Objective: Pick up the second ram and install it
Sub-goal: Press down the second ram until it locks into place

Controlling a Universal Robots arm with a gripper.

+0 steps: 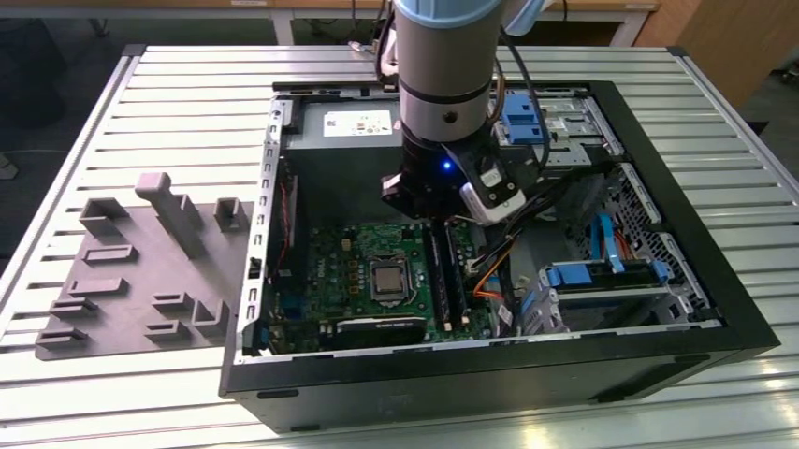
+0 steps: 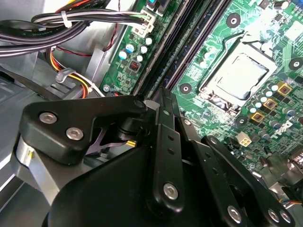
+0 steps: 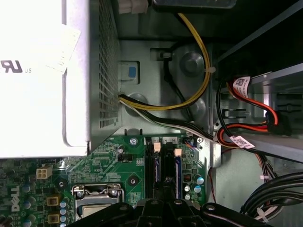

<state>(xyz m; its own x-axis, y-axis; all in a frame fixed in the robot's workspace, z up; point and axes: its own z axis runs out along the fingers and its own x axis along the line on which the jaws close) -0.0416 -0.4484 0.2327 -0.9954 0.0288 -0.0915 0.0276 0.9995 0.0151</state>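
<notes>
**Black claw low over the memory slots**

Black links of the claw [image 2: 163,97] converge just above the slots [image 1: 447,271]; it is shut or nearly so, but whether it is clamped on anything I cannot tell. In the first wrist view a thin bluish edge, which I take to be the ram [image 3: 177,171], lies along one slot, directly under the claw and apparently seated. In the exterior view the long axis of ram and slots runs 12 to 6 o'clock, with the claw at the 12 o'clock end.

Counted: one claw, two slots with pale end clips, one board [image 1: 362,271], one socket [image 1: 389,279]. One grey tray [image 1: 125,281] lies on the tabletop [image 1: 187,94] at 9 o'clock from the case, nearly touching it.
</notes>
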